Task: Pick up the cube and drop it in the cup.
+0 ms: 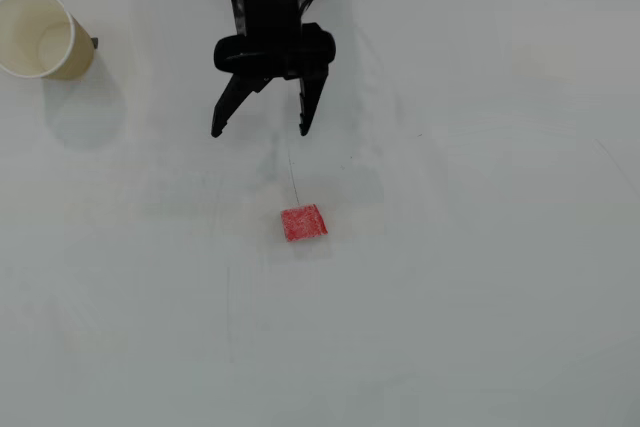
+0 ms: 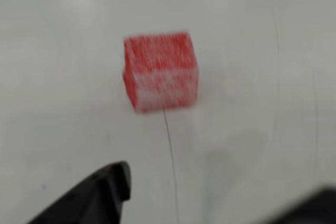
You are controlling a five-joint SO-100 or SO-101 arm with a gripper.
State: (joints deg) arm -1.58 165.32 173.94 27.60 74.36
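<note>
The red speckled cube [image 1: 303,222] lies on the white table near the middle of the overhead view. In the wrist view the cube [image 2: 160,72] sits ahead of the fingers, a little blurred. My black gripper [image 1: 260,132] is open and empty, its two fingertips spread apart, a short way above the cube in the overhead view and apart from it. One fingertip [image 2: 100,190] shows at the bottom left of the wrist view. The cream-white paper cup [image 1: 40,34] stands upright at the far upper left, well away from both.
A tiny dark grey speck [image 1: 94,43] lies beside the cup's right side. A thin dark line [image 1: 292,172] runs on the table from the gripper toward the cube. The white table [image 1: 480,277] extends on all sides.
</note>
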